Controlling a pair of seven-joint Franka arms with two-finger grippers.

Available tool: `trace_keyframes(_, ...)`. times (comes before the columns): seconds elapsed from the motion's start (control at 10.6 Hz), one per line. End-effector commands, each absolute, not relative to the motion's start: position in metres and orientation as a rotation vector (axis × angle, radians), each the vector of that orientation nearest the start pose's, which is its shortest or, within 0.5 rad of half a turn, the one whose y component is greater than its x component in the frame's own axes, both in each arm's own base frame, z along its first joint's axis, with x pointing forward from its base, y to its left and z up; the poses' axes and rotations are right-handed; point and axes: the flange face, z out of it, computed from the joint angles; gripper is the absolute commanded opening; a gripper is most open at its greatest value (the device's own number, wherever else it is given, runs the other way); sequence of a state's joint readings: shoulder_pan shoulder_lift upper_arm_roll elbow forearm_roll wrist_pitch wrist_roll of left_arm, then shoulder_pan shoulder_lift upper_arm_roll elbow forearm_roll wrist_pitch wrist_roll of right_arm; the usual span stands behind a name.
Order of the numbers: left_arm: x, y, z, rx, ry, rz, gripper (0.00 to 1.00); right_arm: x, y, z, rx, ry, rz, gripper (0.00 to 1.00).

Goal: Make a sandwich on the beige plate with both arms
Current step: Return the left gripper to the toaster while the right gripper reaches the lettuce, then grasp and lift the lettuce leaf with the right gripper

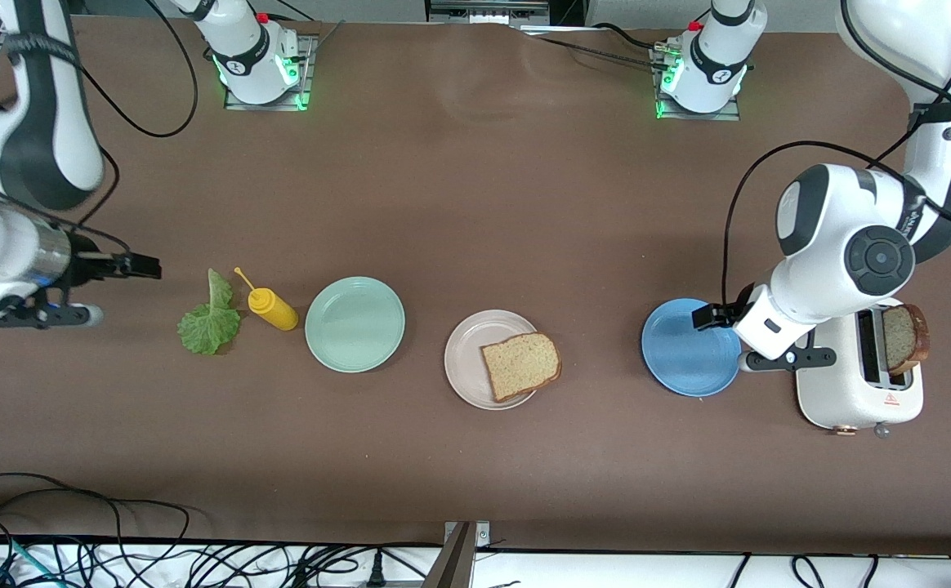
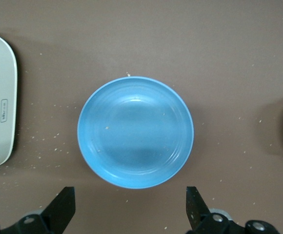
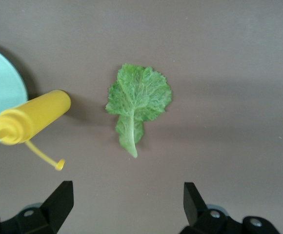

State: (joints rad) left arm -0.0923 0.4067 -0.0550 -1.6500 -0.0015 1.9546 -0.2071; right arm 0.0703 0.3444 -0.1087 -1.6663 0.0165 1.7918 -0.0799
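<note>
One bread slice (image 1: 521, 365) already lies on the beige plate (image 1: 467, 359), hanging a little over the rim toward the left arm's end of the table — the base of the sandwich, judged from how it sits. The lettuce leaf (image 1: 210, 318) lies flat on the table, with the yellow mustard bottle (image 1: 271, 309) just beside it and the mint green plate (image 1: 354, 323) next along. The second slice (image 1: 904, 336) stands upright in a slot of the white toaster (image 1: 858, 384), probably left there so it can be lifted out by its top edge.

The right gripper (image 3: 124, 207) hovers over bare table just beside the leaf, its fingers spread wide and pinching nothing; the leaf lies ahead of the gap between them (well placed for a descent, I would judge). The left gripper (image 2: 131, 209) hangs over the edge of the blue plate (image 2: 135, 131), fingers likewise spread wide and empty, with the toaster just to one side of it — the beige plate is well apart from both.
</note>
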Motion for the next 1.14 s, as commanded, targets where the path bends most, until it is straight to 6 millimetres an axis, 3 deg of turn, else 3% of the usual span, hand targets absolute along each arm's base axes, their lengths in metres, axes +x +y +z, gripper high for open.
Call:
trace_keyframes(0.0,0.634,-0.082,0.394,-3.113,0.027,0.214,1.00,0.628,-0.001,0.336,-3.129,-0.077,0.364,1.00)
trace_keyframes(0.38,0.618,-0.058,0.436,-3.097,0.182,0.236,1.00,0.598,-0.004,0.243,-3.141,-0.075,0.348,1.00)
trace_keyframes(0.57,0.610,-0.055,0.454,-3.097,0.196,0.258,1.00,0.593,-0.005,0.219,-3.140,-0.075,0.382,1.00)
trace_keyframes(0.76,0.612,-0.044,0.453,-3.091,0.178,0.263,1.00,0.591,-0.007,0.201,-3.138,-0.090,0.406,0.95)
trace_keyframes(0.85,0.613,-0.036,0.453,-3.071,0.169,0.256,1.00,0.589,-0.007,0.195,-3.136,-0.090,0.423,0.84)
trace_keyframes(1.04,0.615,-0.023,0.454,-2.968,0.213,0.243,1.00,0.588,-0.007,0.183,-3.134,-0.083,0.457,0.45)
